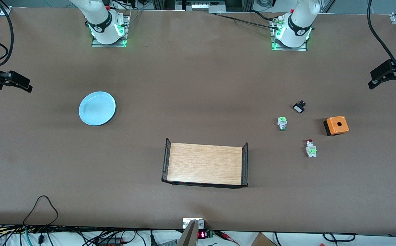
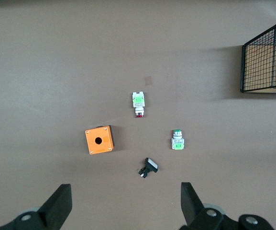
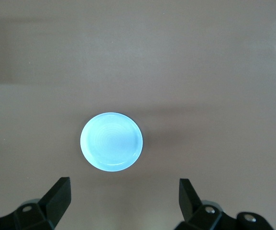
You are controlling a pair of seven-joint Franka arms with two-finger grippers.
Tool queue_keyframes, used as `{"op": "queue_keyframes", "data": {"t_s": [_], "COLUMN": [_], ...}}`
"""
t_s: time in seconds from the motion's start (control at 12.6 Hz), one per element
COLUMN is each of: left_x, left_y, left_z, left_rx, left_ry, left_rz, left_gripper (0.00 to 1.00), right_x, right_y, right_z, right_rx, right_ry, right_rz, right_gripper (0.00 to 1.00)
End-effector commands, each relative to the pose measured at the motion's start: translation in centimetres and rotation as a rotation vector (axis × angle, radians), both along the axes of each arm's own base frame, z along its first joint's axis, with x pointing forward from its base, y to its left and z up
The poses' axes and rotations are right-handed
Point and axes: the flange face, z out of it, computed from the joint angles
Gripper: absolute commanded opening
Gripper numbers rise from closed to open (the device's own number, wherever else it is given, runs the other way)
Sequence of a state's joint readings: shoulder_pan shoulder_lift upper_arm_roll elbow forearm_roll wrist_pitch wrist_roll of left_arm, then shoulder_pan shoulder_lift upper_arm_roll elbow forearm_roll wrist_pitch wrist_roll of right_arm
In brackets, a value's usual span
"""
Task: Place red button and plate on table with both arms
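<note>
1. The wood-topped wire-sided rack (image 1: 204, 165), called "table" in the task, bears nothing.
2. The round pale-blue plate (image 1: 97, 108) lies on the brown tabletop toward the right arm's end; the right gripper (image 3: 123, 201) hangs spread above it.
3. The red-capped push button (image 1: 310, 147) lies toward the left arm's end, near the orange box (image 1: 336, 125); the left gripper (image 2: 126, 203) hangs spread above.
4. Judgement: both await grasping.

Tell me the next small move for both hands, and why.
I'd hold both for now. The plate and red button each lie on the brown tabletop, neither on the wooden stand; left hand and right hand hang open above. That fits a finished placement onto the tabletop or a pickup for the stand to come.
</note>
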State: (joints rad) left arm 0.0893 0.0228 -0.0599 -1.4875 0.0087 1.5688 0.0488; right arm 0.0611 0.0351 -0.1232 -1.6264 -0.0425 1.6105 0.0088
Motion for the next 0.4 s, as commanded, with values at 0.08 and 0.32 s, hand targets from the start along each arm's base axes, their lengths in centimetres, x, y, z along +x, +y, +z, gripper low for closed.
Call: {"op": "queue_keyframes", "data": {"t_s": [0.08,0.32], "left_x": [0.03,0.03], "left_y": [-0.12,-0.12], "left_z": [0.36,0.36], "left_rx": [-0.002,-0.002], "left_ry": [-0.006,-0.006], "left_rz": [-0.004,-0.002], "left_gripper": [1.0,1.0], "right_x": [-0.44,-0.48], "right_y": [0.02,0.14], "right_z": [1.17,1.28], "right_rx": [0.008,0.011], "right_ry": [0.005,0.011], "right_rz": [0.018,0.019], "right_gripper": [1.0,1.0]}}
